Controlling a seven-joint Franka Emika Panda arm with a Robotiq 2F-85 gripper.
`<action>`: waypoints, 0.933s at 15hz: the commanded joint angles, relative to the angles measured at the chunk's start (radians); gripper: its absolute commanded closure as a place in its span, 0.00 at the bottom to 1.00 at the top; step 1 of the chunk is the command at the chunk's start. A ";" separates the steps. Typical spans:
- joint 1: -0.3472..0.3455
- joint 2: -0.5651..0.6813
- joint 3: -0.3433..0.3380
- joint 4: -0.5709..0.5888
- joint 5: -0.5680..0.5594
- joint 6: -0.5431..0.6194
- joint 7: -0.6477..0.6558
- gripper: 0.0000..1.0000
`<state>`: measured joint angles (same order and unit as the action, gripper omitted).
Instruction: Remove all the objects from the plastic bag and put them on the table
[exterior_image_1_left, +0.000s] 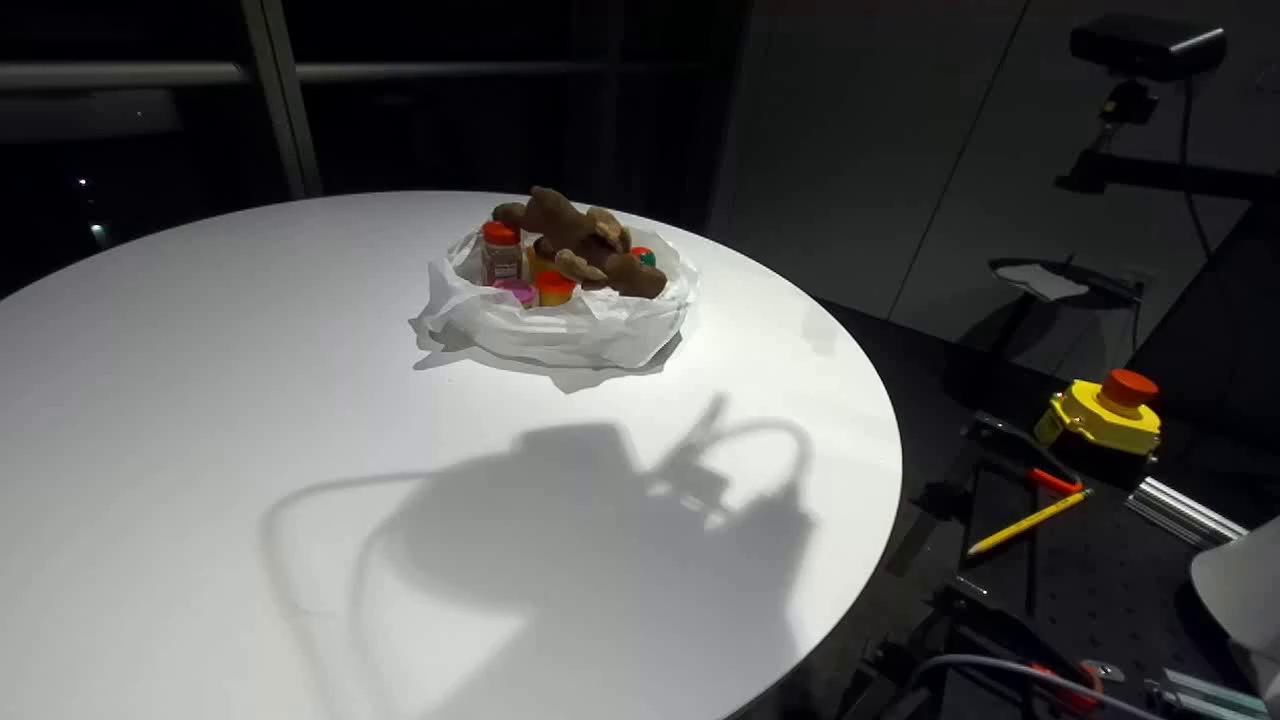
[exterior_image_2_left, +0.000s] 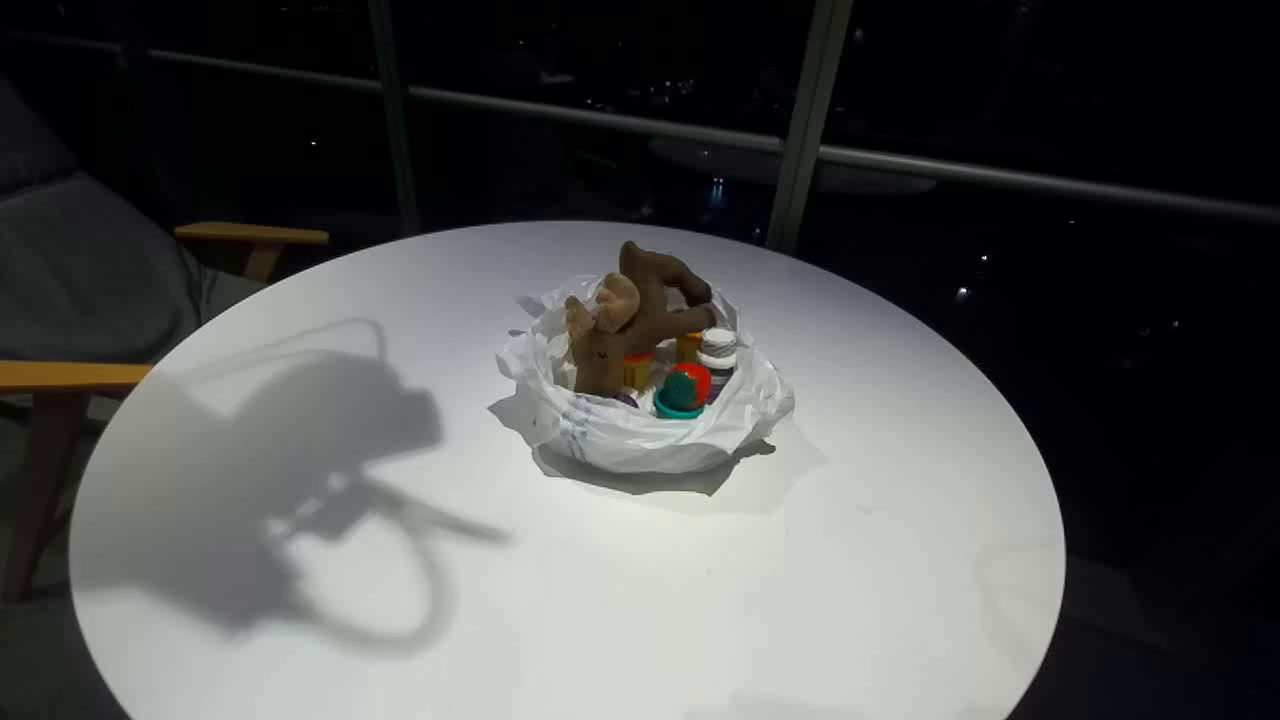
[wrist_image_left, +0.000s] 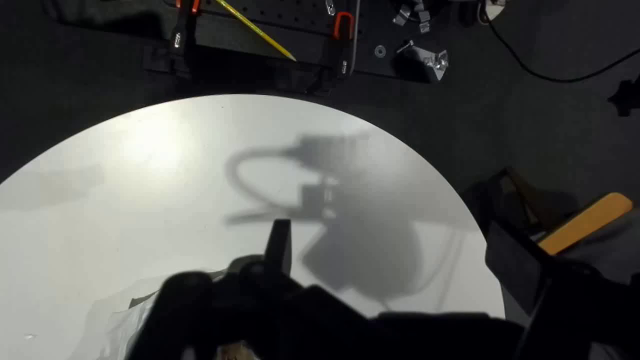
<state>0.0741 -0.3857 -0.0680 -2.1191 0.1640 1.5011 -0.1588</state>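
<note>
A white plastic bag (exterior_image_1_left: 560, 338), opened wide, sits on the round white table (exterior_image_1_left: 250, 380). It also shows in an exterior view (exterior_image_2_left: 640, 446) and partly at lower left in the wrist view (wrist_image_left: 122, 327). A brown plush toy (exterior_image_2_left: 662, 325) lies on top. Also inside are a red-lidded jar (exterior_image_1_left: 502, 262), a pink-lidded tub (exterior_image_1_left: 517, 291), an orange-lidded tub (exterior_image_1_left: 555, 288), a white-capped bottle (exterior_image_2_left: 718, 352) and a red-green ball (exterior_image_2_left: 690, 384) by a teal rim (exterior_image_2_left: 677, 410). My gripper (wrist_image_left: 387, 235) is open and empty above the table. Exterior views show only its shadow.
A black bench with a yellow pencil (exterior_image_1_left: 1030, 523) and a yellow emergency-stop box (exterior_image_1_left: 1108, 415) stands beside the table. A chair with wooden armrests (exterior_image_2_left: 75, 376) is near the table edge. Windows are behind the table.
</note>
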 joint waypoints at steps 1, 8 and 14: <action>-0.019 0.002 0.015 0.006 0.004 -0.004 -0.005 0.00; -0.019 -0.002 0.015 0.013 0.005 -0.004 -0.005 0.00; -0.020 0.106 0.036 0.057 -0.001 0.131 0.029 0.00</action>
<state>0.0688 -0.3651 -0.0612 -2.1117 0.1640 1.5455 -0.1558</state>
